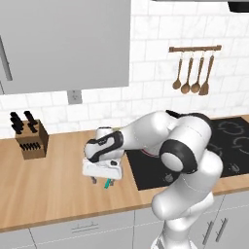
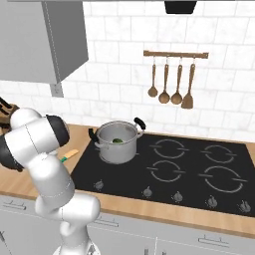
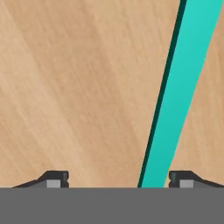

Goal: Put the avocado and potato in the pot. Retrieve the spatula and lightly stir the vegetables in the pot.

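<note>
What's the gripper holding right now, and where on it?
Nothing yet. The gripper is open, its fingertips straddling the spatula handle lying on the counter.

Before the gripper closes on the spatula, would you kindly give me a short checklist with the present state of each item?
1. Spatula handle lies between the fingertips: ok, though nearer one tip than the other.
2. Gripper jaws apart, wider than the handle: ok.
3. Gripper low over the wooden counter, next to the cooktop: ok.
4. Spatula lying flat on the counter: ok.
5. Avocado in the pot: ok, something green shows inside.
6. Potato in the pot: cannot tell.
</note>
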### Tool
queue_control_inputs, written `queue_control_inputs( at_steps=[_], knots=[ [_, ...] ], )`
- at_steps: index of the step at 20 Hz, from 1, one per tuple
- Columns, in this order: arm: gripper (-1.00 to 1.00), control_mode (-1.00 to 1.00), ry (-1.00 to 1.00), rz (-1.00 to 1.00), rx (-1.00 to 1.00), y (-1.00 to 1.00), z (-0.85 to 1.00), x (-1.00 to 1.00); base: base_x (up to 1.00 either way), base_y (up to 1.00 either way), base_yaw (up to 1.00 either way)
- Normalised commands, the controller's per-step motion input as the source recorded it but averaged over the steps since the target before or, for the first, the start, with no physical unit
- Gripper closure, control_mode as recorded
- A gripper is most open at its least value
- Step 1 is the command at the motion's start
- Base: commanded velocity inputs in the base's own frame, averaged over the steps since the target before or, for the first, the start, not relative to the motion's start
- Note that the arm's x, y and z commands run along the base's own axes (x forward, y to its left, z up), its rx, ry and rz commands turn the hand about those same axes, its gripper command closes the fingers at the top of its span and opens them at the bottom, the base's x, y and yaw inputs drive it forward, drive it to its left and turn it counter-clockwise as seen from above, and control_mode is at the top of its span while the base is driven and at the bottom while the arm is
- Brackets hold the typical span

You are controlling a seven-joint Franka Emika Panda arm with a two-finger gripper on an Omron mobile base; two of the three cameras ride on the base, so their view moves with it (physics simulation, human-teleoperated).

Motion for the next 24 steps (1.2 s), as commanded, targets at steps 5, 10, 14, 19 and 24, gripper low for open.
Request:
queue_control_inputs(
  at_steps=[5, 10, 14, 19, 24],
  knots=[
    [1.0, -1.0, 0.0, -0.07, 0.0, -0.13, -0.66, -0.02, 0.0, 0.0, 0.0],
    [1.0, -1.0, 0.0, -0.09, 0.0, -0.15, -0.69, -0.26, 0.0, 0.0, 0.0],
    [1.0, -1.0, 0.0, -0.14, 0.0, -0.16, -0.8, -0.48, 0.0, 0.0, 0.0],
    [1.0, -1.0, -0.07, -0.26, -0.02, -0.41, -0.84, -0.99, 0.0, 0.0, 0.0],
    [1.0, -1.0, 0.0, -0.33, 0.0, -0.46, -0.22, -0.68, 0.0, 0.0, 0.0]
  ],
)
